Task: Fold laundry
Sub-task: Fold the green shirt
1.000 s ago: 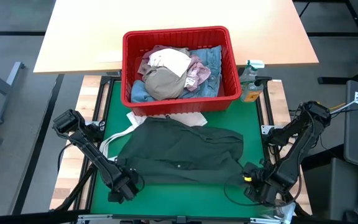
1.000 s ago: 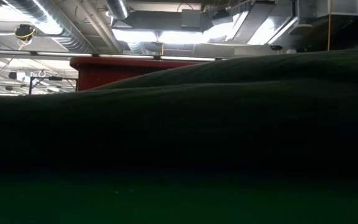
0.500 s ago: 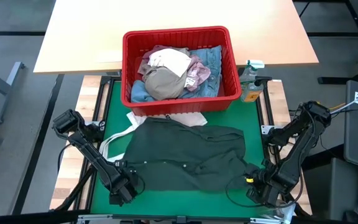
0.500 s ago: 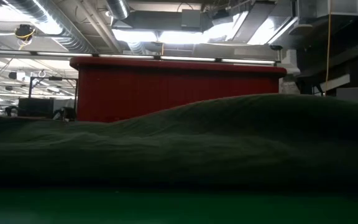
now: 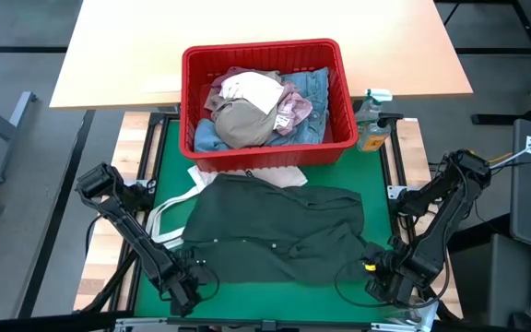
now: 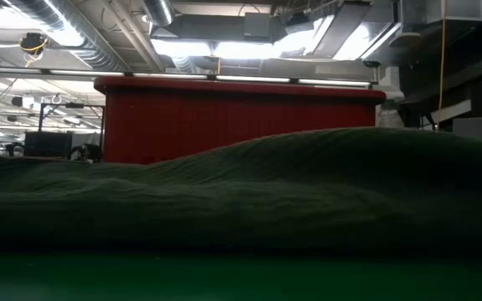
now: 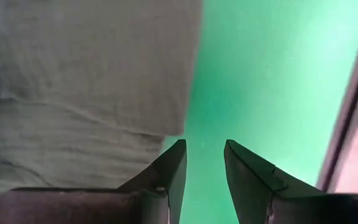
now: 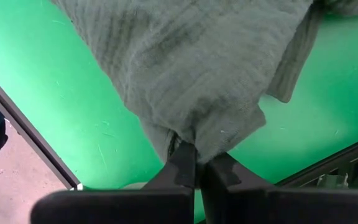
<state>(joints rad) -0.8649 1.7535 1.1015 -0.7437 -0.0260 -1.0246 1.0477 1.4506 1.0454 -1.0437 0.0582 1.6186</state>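
Your right tool (image 8: 194, 163) is pinching a bunched corner of the soft dark green top (image 5: 275, 231) at the near right of the green worktop (image 5: 376, 180). Your left tool (image 7: 202, 163) sits spread and empty over bare mat just beside the top's near left hem. Behind the top, a red plastic basket (image 5: 265, 55) holds beige trousers (image 5: 244, 123), a mottled pink top (image 5: 295, 109) and light blue denim jeans (image 5: 316, 88).

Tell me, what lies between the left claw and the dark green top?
Only bare green mat; the left wrist view shows the open left claw just clear of the dark green top.
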